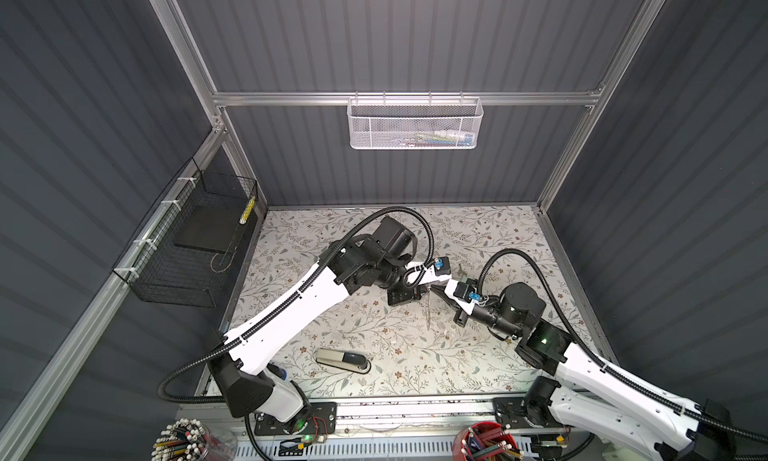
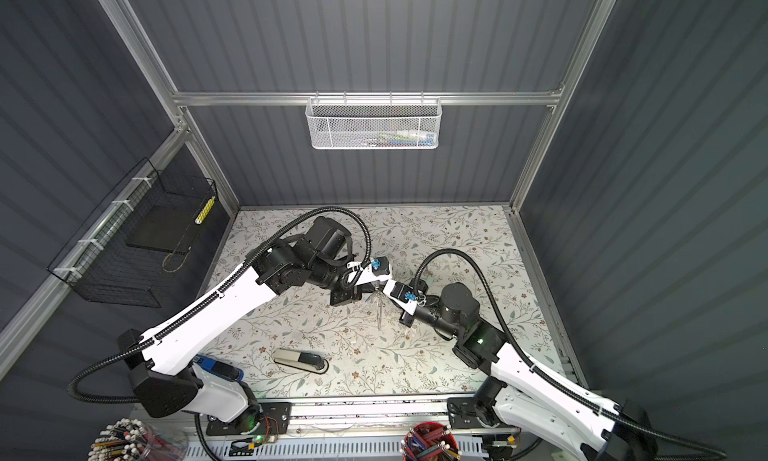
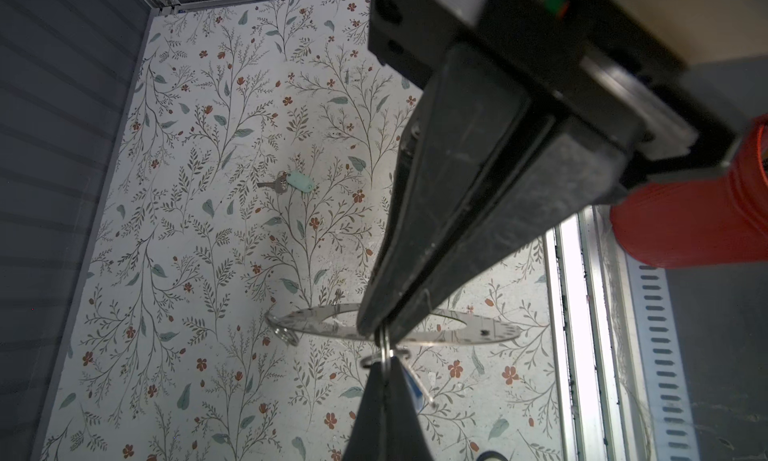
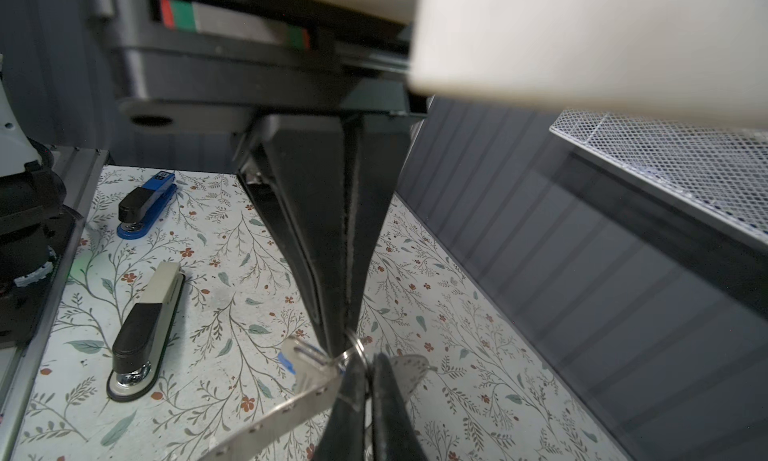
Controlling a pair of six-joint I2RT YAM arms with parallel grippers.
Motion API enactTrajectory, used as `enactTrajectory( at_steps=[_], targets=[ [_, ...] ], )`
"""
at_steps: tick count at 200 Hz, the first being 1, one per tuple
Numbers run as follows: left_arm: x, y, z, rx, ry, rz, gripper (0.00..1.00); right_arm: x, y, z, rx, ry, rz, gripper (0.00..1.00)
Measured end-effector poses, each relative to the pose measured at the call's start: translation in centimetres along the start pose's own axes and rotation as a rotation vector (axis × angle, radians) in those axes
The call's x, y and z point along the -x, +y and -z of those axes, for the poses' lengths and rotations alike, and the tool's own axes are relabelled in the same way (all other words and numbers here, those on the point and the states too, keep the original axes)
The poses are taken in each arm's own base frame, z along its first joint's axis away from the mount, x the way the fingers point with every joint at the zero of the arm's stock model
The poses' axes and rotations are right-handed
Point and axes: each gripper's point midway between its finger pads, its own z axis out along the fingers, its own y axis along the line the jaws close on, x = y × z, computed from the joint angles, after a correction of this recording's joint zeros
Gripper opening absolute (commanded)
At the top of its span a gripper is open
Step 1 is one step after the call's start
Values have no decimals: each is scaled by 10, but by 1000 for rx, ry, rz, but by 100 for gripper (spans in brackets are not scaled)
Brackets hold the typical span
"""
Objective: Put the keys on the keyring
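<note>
The keyring, a large flat grey metal ring, hangs above the table, and my left gripper is shut on its band. In both top views it shows edge-on between the two grippers. My right gripper meets the left tip to tip and is shut on the small wire loop of the blue-tagged key. That key hangs just beside the keyring band, its blue tag partly hidden. The mint-tagged key lies flat on the floral table, apart from both grippers.
A grey-and-black stapler lies near the table's front, and a blue stapler near the left arm's base. A white mesh basket hangs on the back wall and a black wire basket on the left wall. Pencil cups stand in front.
</note>
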Motion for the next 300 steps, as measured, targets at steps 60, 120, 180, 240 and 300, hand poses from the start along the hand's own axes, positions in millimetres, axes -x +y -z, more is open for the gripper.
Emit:
enactTrajectory(
  at_steps=[60, 120, 180, 240, 300],
  targets=[
    [-2, 1, 5, 74, -38, -23, 53, -3, 3, 2, 8, 2, -17, 0],
    [-24, -6, 10, 174, -101, 53, 59, -3, 3, 4, 0, -19, -44, 0],
    [-32, -5, -17, 172, -150, 140, 48, 11, 1, 5, 2, -77, -59, 0],
    [-17, -4, -15, 178, -257, 159, 12, 12, 3, 5, 2, -119, -84, 0],
    [-10, -11, -19, 121, -297, 149, 0, 15, 0, 2, -13, -174, -118, 0]
  ],
)
